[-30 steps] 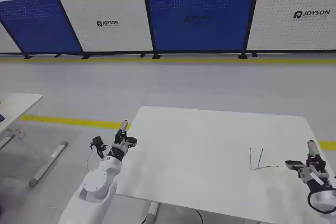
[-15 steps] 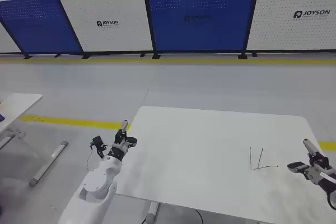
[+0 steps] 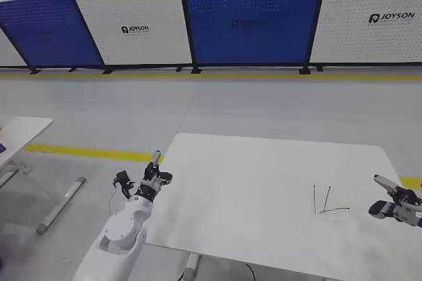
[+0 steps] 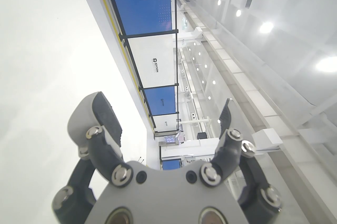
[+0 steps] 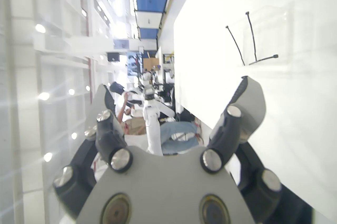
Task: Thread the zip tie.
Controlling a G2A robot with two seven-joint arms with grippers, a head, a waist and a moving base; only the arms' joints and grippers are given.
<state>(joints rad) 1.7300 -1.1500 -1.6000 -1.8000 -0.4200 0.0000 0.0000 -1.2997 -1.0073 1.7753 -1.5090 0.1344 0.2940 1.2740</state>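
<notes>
White table (image 3: 267,183); right gripper (image 3: 373,193) splayed, seemingly empty.

This is a large industrial robot-testing hall. Well ahead of the left gripper (image 4: 165,106), beyond the far edge of the white rectangular table (image 3: 267,175), a row of blue and white perforated partition panels on black frames (image 3: 250,31) fences off the bay. A yellow painted floor stripe (image 3: 91,152) crosses the smooth grey floor (image 3: 197,105) just beside that gripper. High over it is a white ceiling with round lamps (image 4: 266,27). Far beyond the right gripper (image 5: 175,84) stand crowded workbenches with screens and cardboard boxes (image 5: 147,61).
</notes>
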